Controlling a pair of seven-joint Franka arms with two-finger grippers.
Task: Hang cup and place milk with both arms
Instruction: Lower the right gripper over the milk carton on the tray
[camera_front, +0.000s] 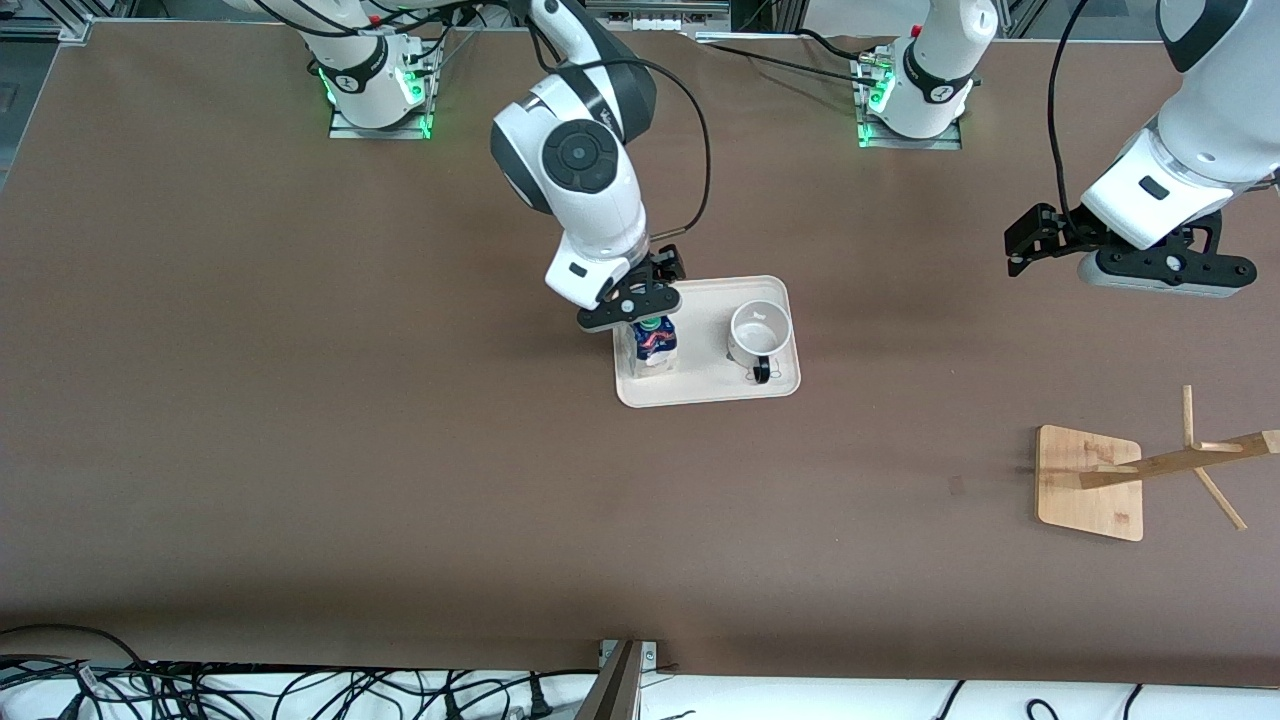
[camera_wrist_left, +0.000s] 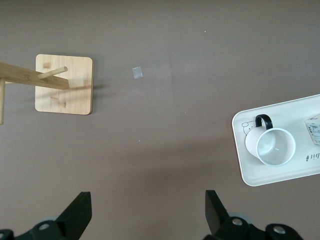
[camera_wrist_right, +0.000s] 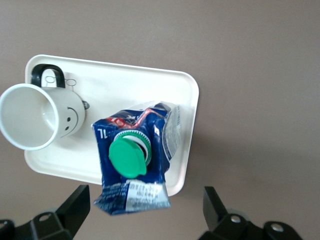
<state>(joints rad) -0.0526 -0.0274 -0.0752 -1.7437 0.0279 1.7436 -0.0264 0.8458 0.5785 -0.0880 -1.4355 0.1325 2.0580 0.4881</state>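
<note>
The white cup (camera_front: 759, 333) with a black handle stands upright on the white tray (camera_front: 785, 385). The blue milk carton (camera_front: 655, 343) with a green cap stands on the same tray, toward the right arm's end. My right gripper (camera_front: 640, 305) hangs open just above the milk; in the right wrist view the milk (camera_wrist_right: 134, 160) lies between the wide-apart fingers (camera_wrist_right: 75, 205), untouched, with the cup (camera_wrist_right: 42, 116) beside it. My left gripper (camera_front: 1025, 245) is open and empty, up over bare table at the left arm's end; its wrist view shows the cup (camera_wrist_left: 270, 145) on the tray (camera_wrist_left: 240, 165).
A wooden cup rack with a square bamboo base (camera_front: 1088, 483) and slanted pegs (camera_front: 1215, 455) stands near the left arm's end, nearer to the front camera than the tray. It also shows in the left wrist view (camera_wrist_left: 64, 85). Cables lie along the table's front edge.
</note>
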